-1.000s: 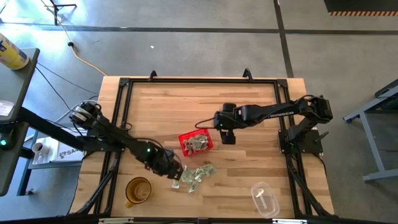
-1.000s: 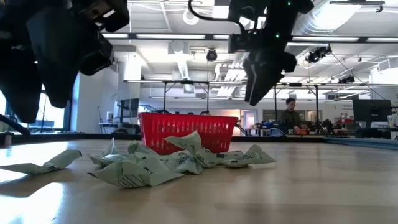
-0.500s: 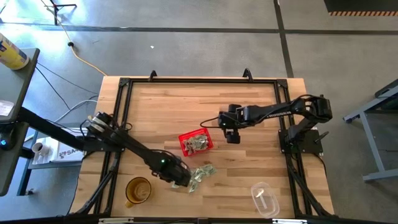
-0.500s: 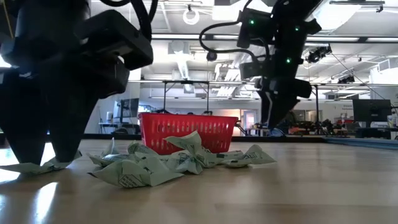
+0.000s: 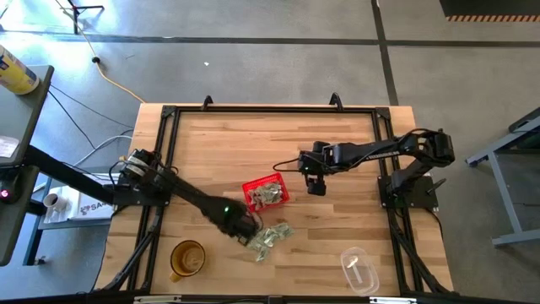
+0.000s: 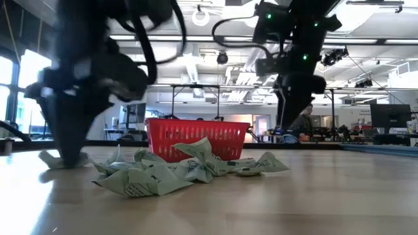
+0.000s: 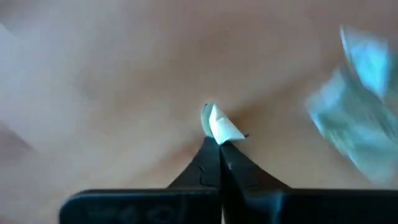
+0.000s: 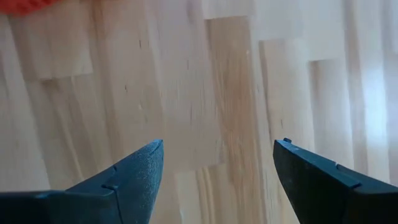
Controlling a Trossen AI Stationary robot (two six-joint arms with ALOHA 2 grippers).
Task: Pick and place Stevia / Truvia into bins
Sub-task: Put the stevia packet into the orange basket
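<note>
Left fingers pinched on one sweetener packet beside the loose packet pile, near the red basket. Right fingers spread wide, empty, right of basket. Amber cup on wooden desk.

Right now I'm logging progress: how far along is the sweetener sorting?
Partly done. Some packets already lie in the red basket. The left end effector is shut on one packet at the table. A loose pile of packets still lies on the table beside the basket. The right end effector hangs open beyond the basket, empty.
</note>
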